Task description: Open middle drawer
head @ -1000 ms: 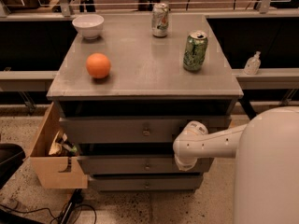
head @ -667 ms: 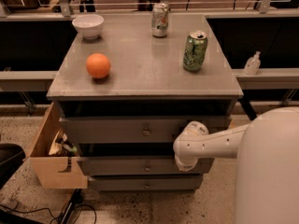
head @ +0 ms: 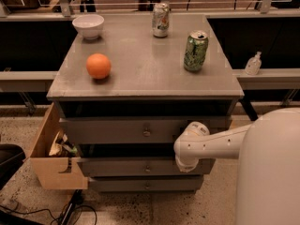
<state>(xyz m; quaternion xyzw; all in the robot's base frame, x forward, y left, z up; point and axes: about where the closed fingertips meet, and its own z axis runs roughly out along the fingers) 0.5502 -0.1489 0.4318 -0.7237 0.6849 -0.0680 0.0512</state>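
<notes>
Hovering gripper [head: 186,162] sat at middle drawer [head: 126,167] front, right of its knob [head: 147,168] | grip: could not tell

A grey bench [head: 140,76] carries four things, well apart: a white bowl [head: 88,25] at the back left, an orange [head: 98,65] nearer the front, a pale can [head: 161,19] upright at the back, and a green can [head: 195,50] upright on the right. The gripper [head: 185,164] is low against the bench's front, right of centre.
</notes>
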